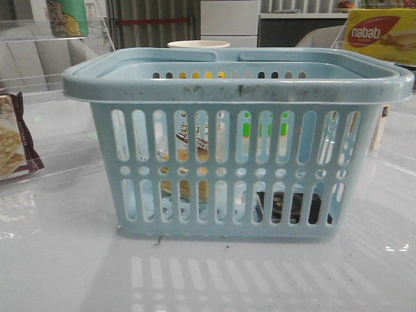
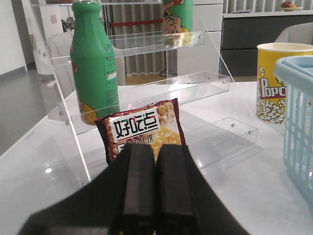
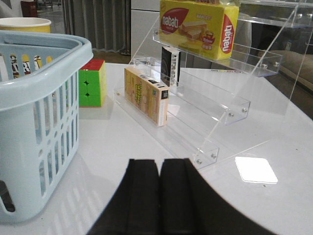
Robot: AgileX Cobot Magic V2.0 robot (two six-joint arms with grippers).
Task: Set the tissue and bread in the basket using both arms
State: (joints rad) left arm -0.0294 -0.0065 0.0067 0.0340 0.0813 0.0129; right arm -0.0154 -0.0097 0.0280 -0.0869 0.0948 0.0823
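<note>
The light blue basket [image 1: 237,88] fills the middle of the front view. Through its slots I see the bread [image 1: 192,140], a yellow-tan packet with a dark brown label, standing inside at the left. The black tissue [image 1: 292,208] lies low on the basket floor at the right. Neither gripper shows in the front view. My left gripper [image 2: 155,149] is shut and empty, with the basket's corner [image 2: 298,122] to its right. My right gripper [image 3: 159,164] is shut and empty, with the basket [image 3: 34,73] to its left.
A maroon-edged cracker bag [image 2: 142,129] and a green bottle [image 2: 93,63] sit on clear acrylic shelves ahead of the left gripper, with a popcorn cup [image 2: 276,81] near the basket. A nabati box [image 3: 198,27], a yellow box [image 3: 145,95] and a Rubik's cube [image 3: 92,82] lie ahead of the right gripper.
</note>
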